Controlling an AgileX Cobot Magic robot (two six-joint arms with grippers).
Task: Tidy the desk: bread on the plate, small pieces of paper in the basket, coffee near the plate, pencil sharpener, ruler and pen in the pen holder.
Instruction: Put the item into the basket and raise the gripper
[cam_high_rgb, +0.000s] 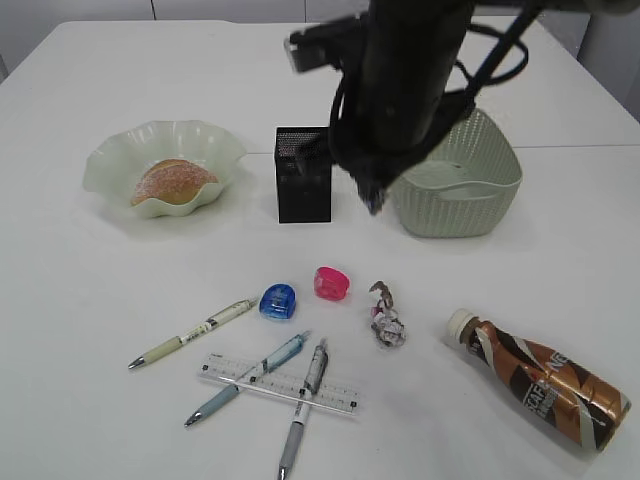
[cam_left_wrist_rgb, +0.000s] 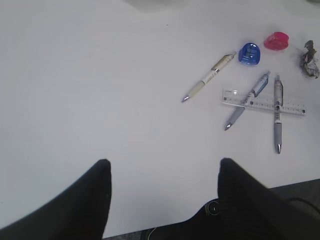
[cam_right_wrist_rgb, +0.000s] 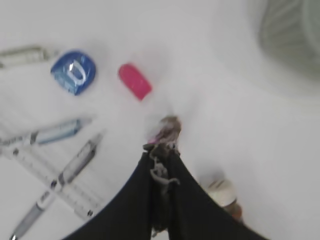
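The bread (cam_high_rgb: 172, 182) lies in the wavy green plate (cam_high_rgb: 105, 160) at the left. The black pen holder (cam_high_rgb: 303, 175) stands in the middle, with the basket (cam_high_rgb: 470, 205) to its right. My right gripper (cam_high_rgb: 374, 200) (cam_right_wrist_rgb: 162, 147) hangs between them, shut on a crumpled piece of paper (cam_right_wrist_rgb: 161, 167). More paper (cam_high_rgb: 386, 316) lies on the desk below. The coffee (cam_high_rgb: 545, 380) lies on its side at the front right. A blue sharpener (cam_high_rgb: 278, 301), a pink sharpener (cam_high_rgb: 331, 283), the ruler (cam_high_rgb: 278, 385) and three pens (cam_high_rgb: 190, 335) lie in front. My left gripper (cam_left_wrist_rgb: 165, 167) is open over bare desk.
The desk's near edge (cam_left_wrist_rgb: 280, 184) runs just below the left gripper, and the desk's left side (cam_left_wrist_rgb: 75, 75) is bare white. Two of the pens (cam_left_wrist_rgb: 247, 100) lie across the ruler (cam_left_wrist_rgb: 264, 103).
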